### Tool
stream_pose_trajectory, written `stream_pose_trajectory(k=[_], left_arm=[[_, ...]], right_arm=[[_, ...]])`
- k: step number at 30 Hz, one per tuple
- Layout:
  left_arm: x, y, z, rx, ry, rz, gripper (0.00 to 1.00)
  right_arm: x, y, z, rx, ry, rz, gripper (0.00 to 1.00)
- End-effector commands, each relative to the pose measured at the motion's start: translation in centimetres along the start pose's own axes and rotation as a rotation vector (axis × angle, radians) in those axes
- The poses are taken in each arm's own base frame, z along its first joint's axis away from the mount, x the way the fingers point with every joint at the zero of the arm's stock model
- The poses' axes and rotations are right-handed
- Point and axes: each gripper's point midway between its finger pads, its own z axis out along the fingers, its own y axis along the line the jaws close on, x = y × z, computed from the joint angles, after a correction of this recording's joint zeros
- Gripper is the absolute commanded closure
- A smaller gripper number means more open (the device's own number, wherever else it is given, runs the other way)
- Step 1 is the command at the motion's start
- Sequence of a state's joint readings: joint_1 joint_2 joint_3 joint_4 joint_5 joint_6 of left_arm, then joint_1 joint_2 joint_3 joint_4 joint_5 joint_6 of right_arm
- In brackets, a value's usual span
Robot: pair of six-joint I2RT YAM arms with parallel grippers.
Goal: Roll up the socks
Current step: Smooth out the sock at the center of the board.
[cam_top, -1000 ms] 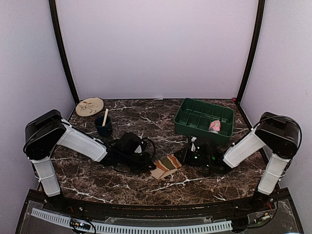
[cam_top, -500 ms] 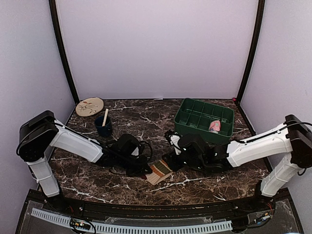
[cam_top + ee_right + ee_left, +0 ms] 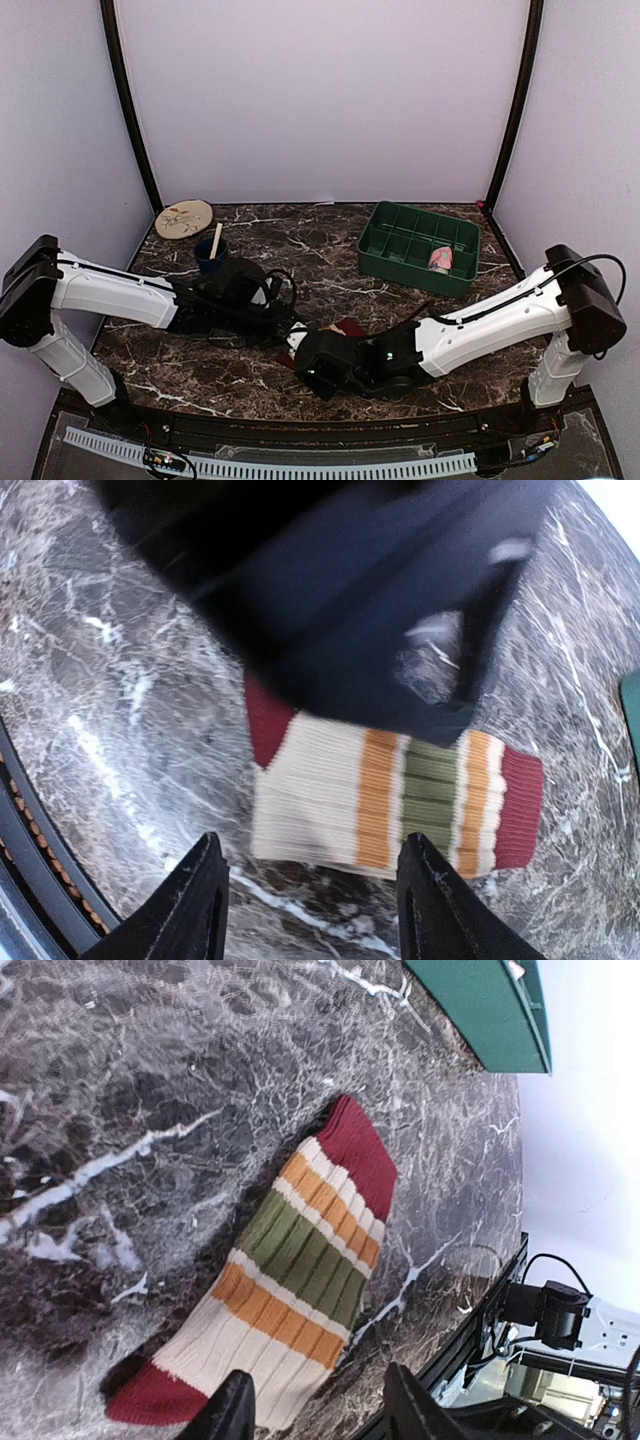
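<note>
Found left gripper [image 3: 320, 1415] spread, nothing pinched, poised just above the cream-and-red end of the striped sock [image 3: 300, 1290]. Found right gripper [image 3: 315, 905] likewise spread and empty, facing the same sock from the near side, apparently short of touching it. Recorded the striped sock lying flat and full length on the marble table [image 3: 200, 360], unrolled, near the front edge and between the two wrists. Located the pink sock [image 3: 440, 259] well apart from it, in a right-hand compartment of the green tray [image 3: 410, 278]; could not tell whether rolled.

Judged collision the chief hazard: saw the left arm's dark wrist, blurred, filling the upper part of the right wrist view directly over the sock, leaving little room for both sets of fingers. Judged a second hazard in the fabric: thin and flat against hard stone, likely to slip from under closing fingers or be dragged instead of lifted. Judged a third in the position: so near the front edge, could be swept off by a pull toward the bases. Expected any loose roll to spring open if released unpinned.
</note>
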State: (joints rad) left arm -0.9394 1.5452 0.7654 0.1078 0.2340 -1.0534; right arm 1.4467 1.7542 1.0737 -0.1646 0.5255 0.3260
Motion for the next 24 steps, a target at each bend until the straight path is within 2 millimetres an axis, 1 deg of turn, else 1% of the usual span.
stream_pose_trajectory(k=[1, 4, 7, 11, 15, 18, 24], left_arm=[[-0.8, 1.4, -2.5, -0.049, -0.072, -0.010, 0.49], [-1.0, 3.2, -4.0, -0.070, -0.114, -0.044, 0.47], [-0.7, 4.9, -5.2, -0.083, -0.138, -0.082, 0.45], [-0.4, 6.4, -6.1, -0.092, -0.154, -0.109, 0.44], [0.0, 7.3, -6.6, -0.100, -0.158, -0.121, 0.44], [0.0, 7.7, -6.9, -0.101, -0.163, -0.124, 0.44], [0.1, 8.3, -7.4, -0.094, -0.180, -0.137, 0.42]], right_arm=[[-0.3, 1.4, 0.3, 0.052, 0.036, -0.081, 0.46], [0.1, 2.4, 1.2, 0.049, 0.070, -0.116, 0.46], [0.6, 2.9, 1.9, 0.060, 0.106, -0.140, 0.46], [2.1, 3.2, 3.2, 0.076, 0.174, -0.180, 0.46], [2.9, 3.3, 4.1, 0.094, 0.212, -0.207, 0.46], [3.6, 2.9, 4.7, 0.113, 0.242, -0.224, 0.46], [4.6, 1.6, 5.4, 0.140, 0.305, -0.244, 0.47]])
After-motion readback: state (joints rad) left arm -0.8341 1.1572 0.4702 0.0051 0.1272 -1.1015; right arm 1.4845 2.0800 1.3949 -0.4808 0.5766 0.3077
